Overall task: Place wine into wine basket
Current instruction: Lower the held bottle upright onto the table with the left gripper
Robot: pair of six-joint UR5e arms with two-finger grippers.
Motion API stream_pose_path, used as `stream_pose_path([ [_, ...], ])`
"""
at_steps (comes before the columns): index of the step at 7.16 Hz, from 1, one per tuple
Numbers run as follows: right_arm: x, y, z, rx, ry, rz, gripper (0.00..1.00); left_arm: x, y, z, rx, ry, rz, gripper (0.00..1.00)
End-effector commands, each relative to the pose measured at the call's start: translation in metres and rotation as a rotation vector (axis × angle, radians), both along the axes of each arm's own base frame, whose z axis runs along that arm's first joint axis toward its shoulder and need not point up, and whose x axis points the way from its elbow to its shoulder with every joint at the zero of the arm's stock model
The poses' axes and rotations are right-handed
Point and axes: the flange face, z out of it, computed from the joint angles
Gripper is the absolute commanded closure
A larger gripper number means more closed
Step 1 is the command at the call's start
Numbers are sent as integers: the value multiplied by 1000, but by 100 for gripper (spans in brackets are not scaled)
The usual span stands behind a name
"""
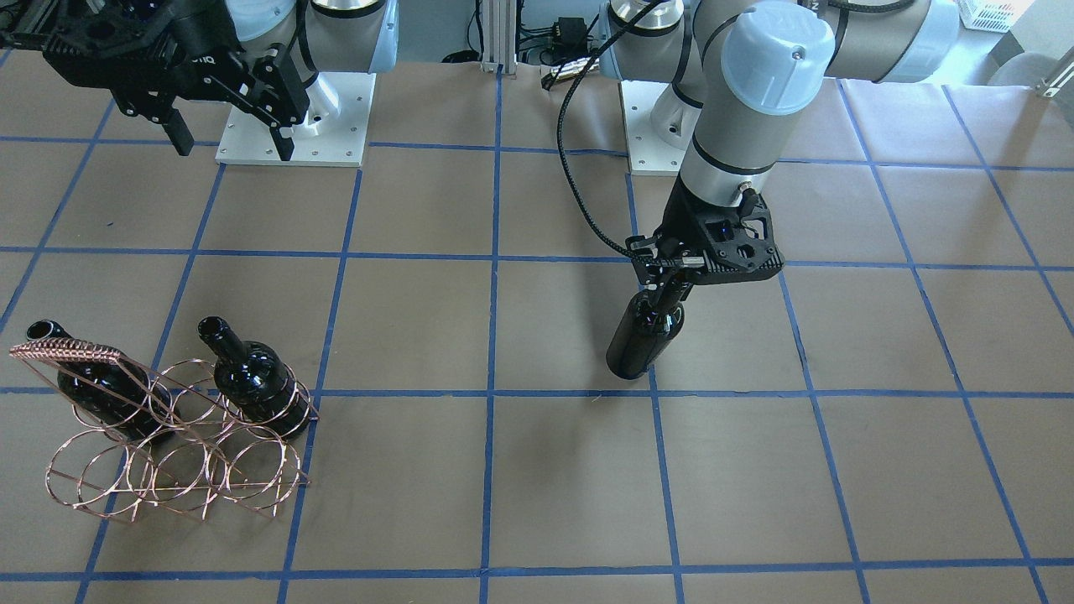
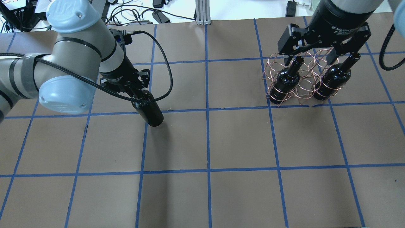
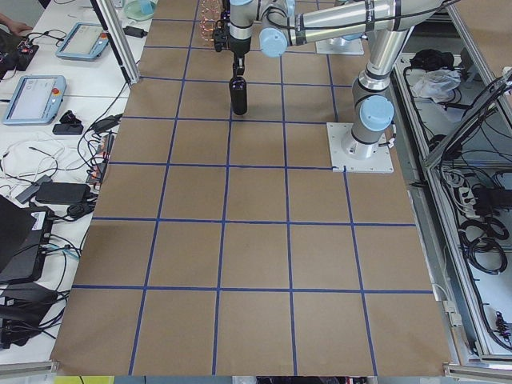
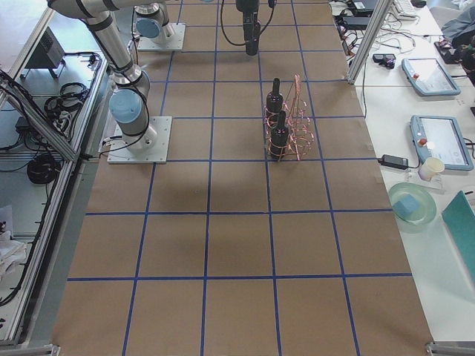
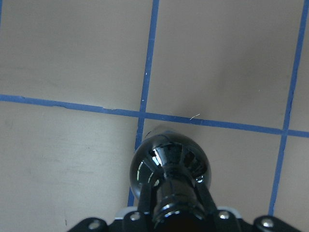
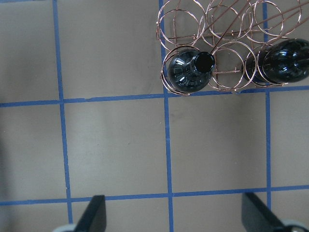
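The left fingers (image 1: 675, 288) are clamped on the neck of the wine (image 2: 151, 114), whose body hangs straight below them. Whether its base touches the tabletop (image 2: 208, 142) I cannot tell. This looks like the carrying step.

The wine basket (image 1: 75, 351) stands well to the right of these fingers, beneath the right fingers (image 6: 94, 215), which are spread wide and hold nothing. Two bottles (image 2: 284, 84) (image 2: 333, 80) fill its end rings on the robot's side, and the ring between them is free.

The next move probably calls for setting the wine down base-first on the tabletop, about where it is now, and letting go.
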Motion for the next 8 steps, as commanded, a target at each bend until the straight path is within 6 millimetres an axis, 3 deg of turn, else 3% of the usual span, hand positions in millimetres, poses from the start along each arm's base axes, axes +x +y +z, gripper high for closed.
stream_pose_path([
  [1,0,0,0,0,0,0,0,0,8,-11,26,-1,-2,100],
  [8,0,0,0,-1,1,3,0,-2,18,-12,77,2,2,100],
])
